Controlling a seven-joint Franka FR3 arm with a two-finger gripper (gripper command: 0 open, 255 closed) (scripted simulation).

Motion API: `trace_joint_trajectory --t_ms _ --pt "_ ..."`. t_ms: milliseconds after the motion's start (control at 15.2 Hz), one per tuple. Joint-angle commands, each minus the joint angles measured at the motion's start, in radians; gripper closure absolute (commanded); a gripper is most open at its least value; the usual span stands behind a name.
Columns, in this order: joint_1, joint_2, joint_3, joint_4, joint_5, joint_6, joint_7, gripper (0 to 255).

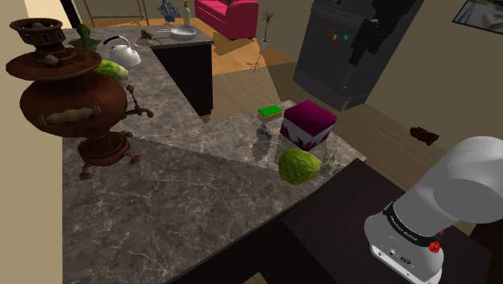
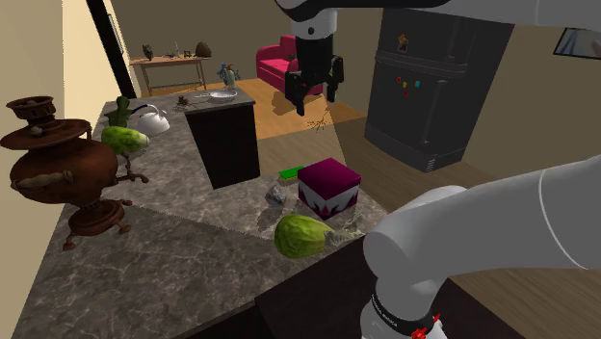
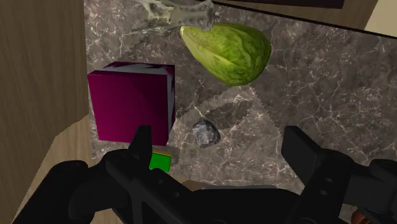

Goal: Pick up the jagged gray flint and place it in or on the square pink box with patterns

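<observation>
Flint (image 3: 206, 132): small jagged grey lump lying on the table (image 3: 318, 83), a marbled stone top. It sits just beside a lower corner of the box, with a narrow gap between.
Box (image 3: 130, 102): square, magenta top, white pattern on its sides. It stands upright near the table's edge, and nothing lies on it.
Gripper (image 2: 313, 94): all black, hanging high in the air, well above the table and pointing down.
Fingers (image 3: 141, 146): spread wide and holding nothing. From the wrist camera the flint lies far below, between their two lines.
Green block (image 3: 160, 161): flat, close to the box on the side away from the cabbage.
Cabbage (image 3: 229, 51): leafy green head on the table near the flint and box, with a pale twiggy thing (image 3: 172, 16) touching its end.
Samovar (image 1: 72, 97): brown, tall, at the table's far side, well apart from the flint.
Kettle (image 1: 121, 52): white, behind the samovar.
Fridge (image 2: 433, 87): dark, standing beyond the table.
</observation>
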Motion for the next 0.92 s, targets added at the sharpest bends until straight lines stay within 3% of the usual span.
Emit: trace_joint_trajectory --t_ms 0,858 --pt "0.0 0.0 0.0 0.0 0.0 0.0 0.0 0" --pt "-0.039 0.379 0.131 -0.058 -0.115 0.34 0.196 0"
